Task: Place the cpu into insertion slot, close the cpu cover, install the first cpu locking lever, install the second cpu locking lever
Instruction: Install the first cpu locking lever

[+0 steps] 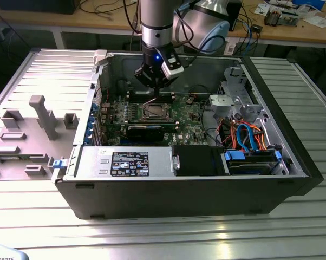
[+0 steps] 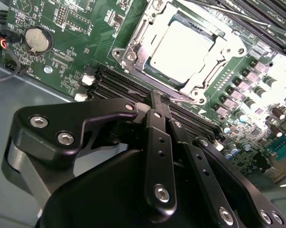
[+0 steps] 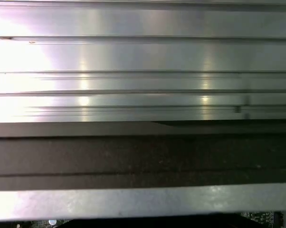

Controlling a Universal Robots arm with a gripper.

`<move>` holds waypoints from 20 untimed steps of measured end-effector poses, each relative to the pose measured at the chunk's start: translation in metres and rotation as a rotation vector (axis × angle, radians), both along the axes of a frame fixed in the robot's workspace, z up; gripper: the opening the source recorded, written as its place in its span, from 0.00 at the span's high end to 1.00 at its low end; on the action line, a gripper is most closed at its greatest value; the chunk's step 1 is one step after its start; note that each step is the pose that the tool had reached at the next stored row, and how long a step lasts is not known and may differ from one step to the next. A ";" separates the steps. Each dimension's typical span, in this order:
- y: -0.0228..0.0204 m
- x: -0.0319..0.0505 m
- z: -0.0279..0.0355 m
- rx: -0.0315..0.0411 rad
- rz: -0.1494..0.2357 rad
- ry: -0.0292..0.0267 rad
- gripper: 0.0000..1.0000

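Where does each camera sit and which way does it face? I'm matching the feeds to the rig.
Exterior view: off the arm, looking down into the open case at the motherboard; the arm and gripper hang over the cpu.
Second wrist view: on the arm, looking past the gripper at the cpu under the closed cover.
First wrist view: on the arm, facing ribbed metal.
The exterior and second wrist views share gripper, cpu and motherboard.

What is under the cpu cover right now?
Through the cpu cover window, the cpu shows, seated in the insertion slot. The socket contacts beneath the chip are hidden by it.
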State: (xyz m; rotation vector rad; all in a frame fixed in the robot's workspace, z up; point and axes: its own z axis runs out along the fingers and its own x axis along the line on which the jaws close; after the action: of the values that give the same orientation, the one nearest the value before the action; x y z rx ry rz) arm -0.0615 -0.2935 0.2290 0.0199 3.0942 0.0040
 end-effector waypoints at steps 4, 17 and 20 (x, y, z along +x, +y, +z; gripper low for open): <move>0.0000 0.0032 -0.0021 0.0000 0.000 0.0000 0.89; 0.0000 0.0105 -0.0065 -0.0001 0.000 0.0000 0.89; 0.0000 0.0106 -0.0066 -0.0001 0.000 0.0000 0.89</move>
State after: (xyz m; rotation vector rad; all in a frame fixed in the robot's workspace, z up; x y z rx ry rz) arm -0.0509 -0.2935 0.2225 0.0198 3.0942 0.0038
